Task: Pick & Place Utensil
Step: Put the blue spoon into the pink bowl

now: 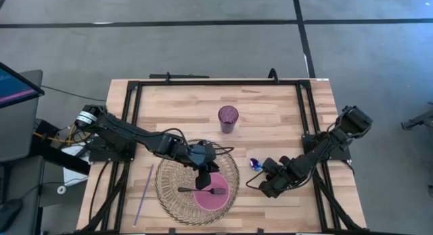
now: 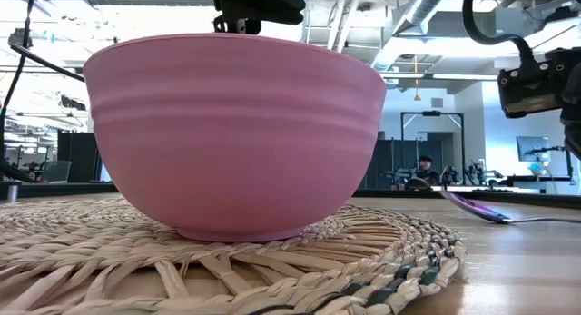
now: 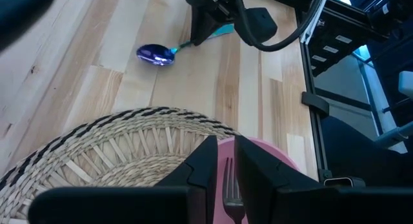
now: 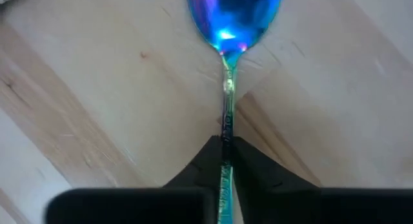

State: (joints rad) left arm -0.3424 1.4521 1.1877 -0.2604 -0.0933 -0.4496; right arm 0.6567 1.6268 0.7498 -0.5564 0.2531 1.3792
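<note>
A pink bowl (image 1: 215,198) (image 2: 236,138) stands on a round woven mat (image 1: 172,187) (image 2: 272,270). A dark fork (image 1: 191,190) (image 3: 231,185) lies level across the bowl, with its handle end sticking out past the rim over the mat. My left gripper (image 1: 202,182) (image 3: 224,153) comes down over the fork's middle, fingers narrowly apart well above it. An iridescent blue spoon (image 1: 255,164) (image 4: 233,17) (image 3: 155,54) (image 2: 477,207) lies right of the mat. My right gripper (image 1: 265,175) (image 4: 224,150) is shut on its handle. My left gripper is still above the fork near the neck below the tines (image 3: 231,197), slanting down from above, fingers across its width. The fork stays level over the bowl. My right gripper pinches the spoon's handle (image 4: 226,124) between its fingertips, which lie along the handle. It comes low from the table's right side. The spoon's bowl end points away from the fingers, close over the wood; whether it is lifted I cannot tell.
A purple cup (image 1: 228,118) stands upright beyond the mat, toward the far edge. A thin purple stick (image 1: 143,193) lies on the wood left of the mat. Black frame rails (image 1: 308,126) run along the table's sides. Bare wood lies between the cup and the right arm.
</note>
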